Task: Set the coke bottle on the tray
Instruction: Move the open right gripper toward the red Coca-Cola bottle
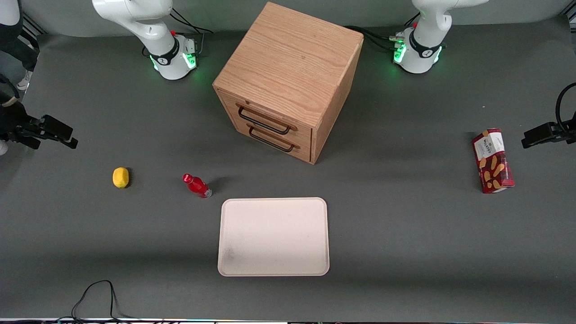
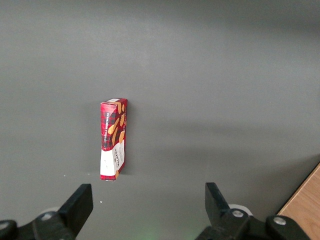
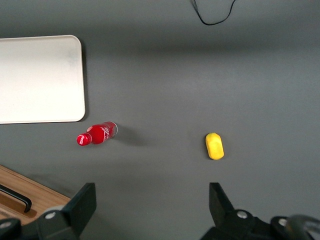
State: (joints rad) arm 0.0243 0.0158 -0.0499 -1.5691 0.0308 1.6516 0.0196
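The coke bottle, small and red with a red cap, stands upright on the grey table. It rests just off a corner of the tray. The tray is pale cream, flat, and holds nothing. My gripper hangs open above the working arm's end of the table, well apart from the bottle, with nothing between its fingers.
A yellow lemon lies beside the bottle, toward the working arm's end. A wooden two-drawer cabinet stands farther from the front camera than the tray. A red biscuit box lies toward the parked arm's end. A black cable loops near the front edge.
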